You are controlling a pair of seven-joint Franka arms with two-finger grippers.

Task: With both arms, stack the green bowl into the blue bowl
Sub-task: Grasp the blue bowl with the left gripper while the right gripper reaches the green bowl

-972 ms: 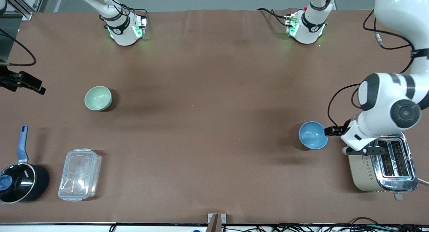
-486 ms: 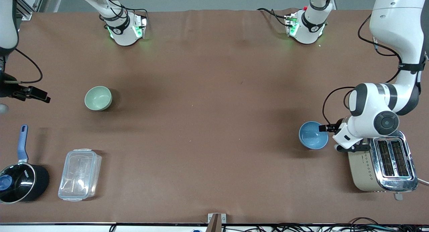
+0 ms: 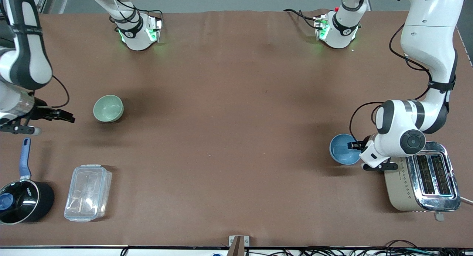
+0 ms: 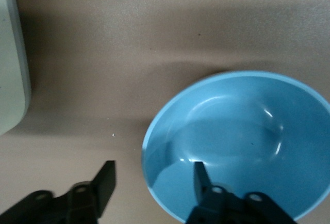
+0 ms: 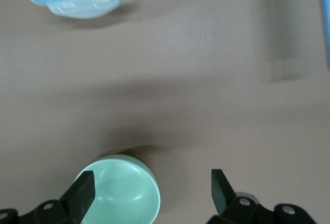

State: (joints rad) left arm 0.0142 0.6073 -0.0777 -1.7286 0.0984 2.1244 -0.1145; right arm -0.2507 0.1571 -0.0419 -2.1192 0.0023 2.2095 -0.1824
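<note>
The pale green bowl (image 3: 108,108) stands upright toward the right arm's end of the table. My right gripper (image 3: 68,118) is open and hovers well above the table beside it, apart from it. In the right wrist view the green bowl (image 5: 121,193) lies under the open right gripper (image 5: 152,189), closer to one finger (image 5: 85,190). The blue bowl (image 3: 343,149) stands upright toward the left arm's end, next to the toaster. My left gripper (image 3: 355,145) is open at its rim. In the left wrist view the left gripper (image 4: 153,177) straddles the blue bowl's (image 4: 242,131) rim, one finger (image 4: 201,175) inside and one outside.
A cream and chrome toaster (image 3: 421,182) stands close beside the blue bowl, under the left arm's wrist. A clear plastic box (image 3: 88,192) and a black saucepan (image 3: 22,200) with a blue handle (image 3: 25,158) stand nearer to the front camera than the green bowl.
The left gripper has moved onto the blue bowl's rim. The right arm has swung in from the table's end toward the green bowl. Neither bowl has moved.
</note>
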